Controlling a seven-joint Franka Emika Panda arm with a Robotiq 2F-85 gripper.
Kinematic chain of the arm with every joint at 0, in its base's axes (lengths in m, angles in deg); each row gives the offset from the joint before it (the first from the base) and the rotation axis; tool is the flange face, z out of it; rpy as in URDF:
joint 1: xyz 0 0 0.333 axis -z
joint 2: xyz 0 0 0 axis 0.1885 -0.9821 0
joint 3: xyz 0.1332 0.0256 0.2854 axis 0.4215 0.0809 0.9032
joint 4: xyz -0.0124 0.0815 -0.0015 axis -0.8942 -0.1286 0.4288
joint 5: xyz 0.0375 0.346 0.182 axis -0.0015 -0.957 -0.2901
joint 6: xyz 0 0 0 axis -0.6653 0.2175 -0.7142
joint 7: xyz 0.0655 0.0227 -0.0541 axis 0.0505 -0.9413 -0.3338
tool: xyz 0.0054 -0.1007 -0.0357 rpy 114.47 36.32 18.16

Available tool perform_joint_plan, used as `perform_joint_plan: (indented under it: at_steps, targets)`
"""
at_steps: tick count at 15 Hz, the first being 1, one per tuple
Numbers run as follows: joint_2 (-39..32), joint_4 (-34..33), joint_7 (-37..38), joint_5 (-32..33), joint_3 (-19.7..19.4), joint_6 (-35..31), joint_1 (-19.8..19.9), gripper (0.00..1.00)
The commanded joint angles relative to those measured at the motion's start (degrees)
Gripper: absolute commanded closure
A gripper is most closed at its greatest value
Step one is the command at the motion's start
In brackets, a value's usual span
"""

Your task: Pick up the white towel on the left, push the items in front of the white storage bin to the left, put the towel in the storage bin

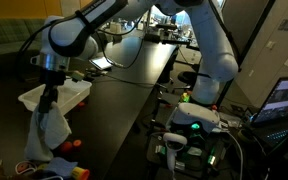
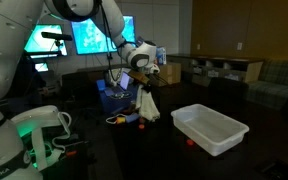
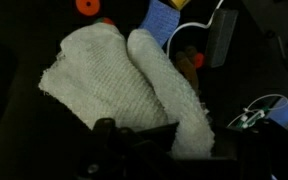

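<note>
Pincer [image 3: 134,130] clamps the white towel [image 3: 119,80], which hangs above the items [image 3: 85,6].

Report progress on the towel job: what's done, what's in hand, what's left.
Done: the white towel is off the table, hanging from the shut gripper. In hand: it dangles just above the items, small coloured bits scattered on the dark table; whether the push is finished cannot be told. Left: the white storage bin has no towel in it, so the drop-off is not yet done.

Dark tabletop [image 2: 169,150], glowing screens [image 2: 94,35] behind
</note>
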Motion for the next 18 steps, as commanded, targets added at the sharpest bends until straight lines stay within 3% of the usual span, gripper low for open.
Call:
perform_joint_plan:
  at_steps: [1,5,9,14,18]
  targets:
    - [9.56,9.55,-3.08,-8.02,0.12,-3.22,6.01,0.97]
    - [17.24,17.22,-2.58,-14.51,-3.47,-5.82,9.55,0.97]
    - [20.49,23.19,0.35,-14.71,-10.17,-11.32,9.06,0.97]
    - [17.12,27.51,11.49,-5.55,-19.74,-20.45,6.86,0.97]
    - [6.27,26.26,27.06,8.32,-31.28,-29.80,0.74,0.97]
